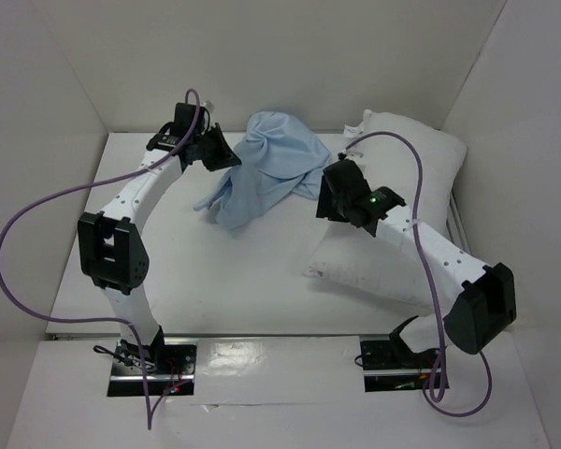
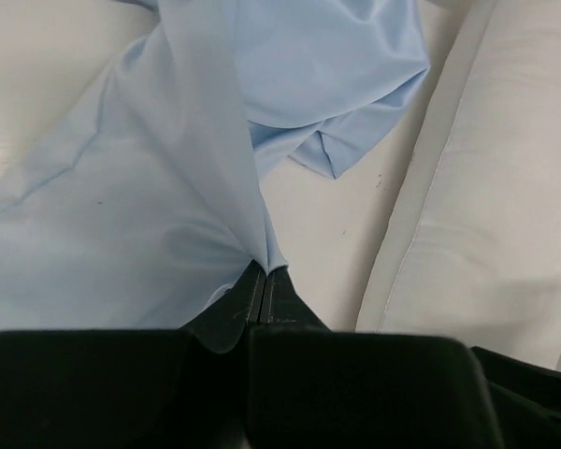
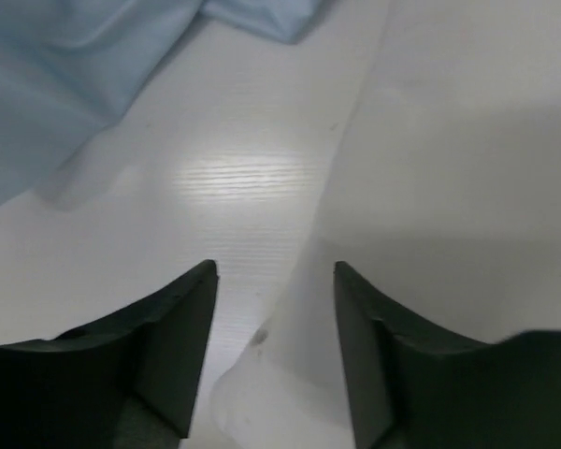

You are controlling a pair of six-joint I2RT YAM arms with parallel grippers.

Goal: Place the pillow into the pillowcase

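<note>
The pale blue pillowcase (image 1: 266,166) lies bunched at the back middle of the table, part of it drawn up toward the left. My left gripper (image 1: 220,150) is shut on a fold of the pillowcase (image 2: 168,187), its fingers (image 2: 280,299) pressed together with the cloth rising from between them. The plump white pillow (image 1: 402,271) lies diagonally on the right side. My right gripper (image 1: 329,201) hangs open over the pillow's left edge (image 3: 467,159), fingers (image 3: 182,327) apart, nothing gripped. A pillow corner (image 3: 262,393) lies between and below them.
White walls enclose the table (image 1: 215,281) on the left, back and right. The left arm's purple cable (image 1: 37,215) loops out over the left side. Both arm bases sit at the near edge. The pillow's far end leans against the right back corner.
</note>
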